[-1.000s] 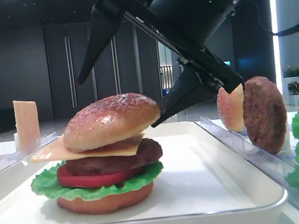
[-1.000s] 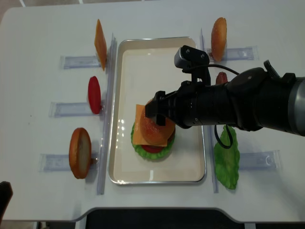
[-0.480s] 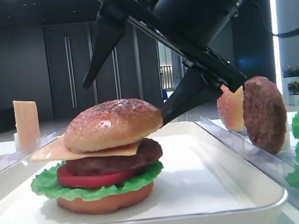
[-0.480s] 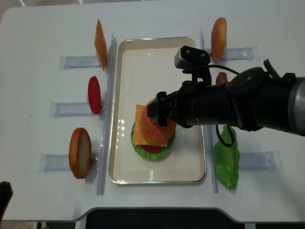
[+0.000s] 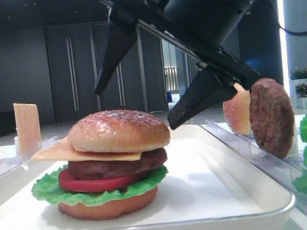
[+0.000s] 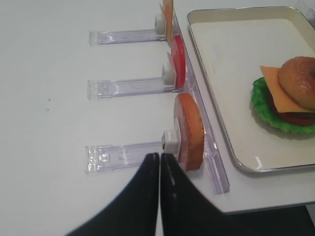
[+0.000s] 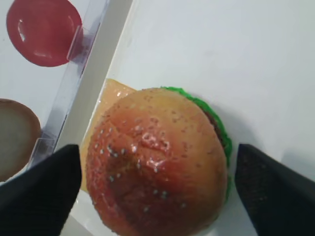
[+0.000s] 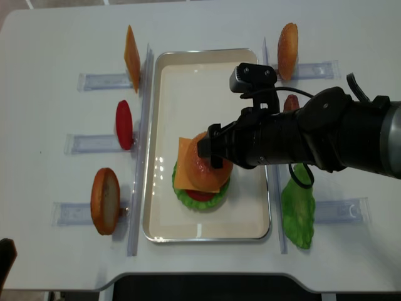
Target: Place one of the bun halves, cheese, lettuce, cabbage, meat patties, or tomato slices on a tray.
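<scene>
- A white tray lies in the middle of a white table, long side running from the near edge to the far edge.
- Toward the tray's near end stands a stacked burger: flat bottom bun, lettuce, tomato slice, meat patty, cheese, and a domed sesame top bun resting on top.
- The right gripper hangs just above the top bun, jaws spread wide to either side of it, touching and holding nothing.
- The left gripper sits near the table's near left corner, jaws pressed together with nothing between them.
- Clear racks along the tray's left side hold a cheese slice, a tomato slice and a bun half on edge.
- Racks along the right side hold a bun half, a meat patty and a lettuce leaf.
</scene>
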{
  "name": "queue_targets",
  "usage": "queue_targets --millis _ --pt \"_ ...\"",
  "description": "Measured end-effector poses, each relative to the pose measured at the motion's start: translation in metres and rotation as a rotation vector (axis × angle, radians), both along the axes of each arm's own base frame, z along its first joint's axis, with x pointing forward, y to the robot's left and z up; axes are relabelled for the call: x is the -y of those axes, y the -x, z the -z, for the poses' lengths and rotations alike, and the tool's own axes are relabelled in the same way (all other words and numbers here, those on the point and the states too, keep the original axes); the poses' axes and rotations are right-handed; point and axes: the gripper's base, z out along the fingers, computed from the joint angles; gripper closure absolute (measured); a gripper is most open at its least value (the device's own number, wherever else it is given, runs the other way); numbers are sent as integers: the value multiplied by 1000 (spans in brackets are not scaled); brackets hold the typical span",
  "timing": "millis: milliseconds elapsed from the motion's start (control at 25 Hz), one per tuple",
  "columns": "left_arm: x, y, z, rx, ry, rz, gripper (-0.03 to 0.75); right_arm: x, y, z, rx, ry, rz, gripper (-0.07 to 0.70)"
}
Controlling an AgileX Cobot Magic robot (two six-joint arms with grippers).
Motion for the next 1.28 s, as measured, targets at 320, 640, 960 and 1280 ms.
queue_targets --millis 320,640,960,1280 --pt "0 0 0 0 0 0 715 4 3 -18 48 -21 1 38" --pt "0 0 0 0 0 0 715 11 2 -44 97 -61 8 38" --pt "0 0 0 0 0 0 715 43 -12 -69 178 -78 89 38" --pt "0 0 0 0 0 0 715 68 -24 -83 251 -40 129 38"
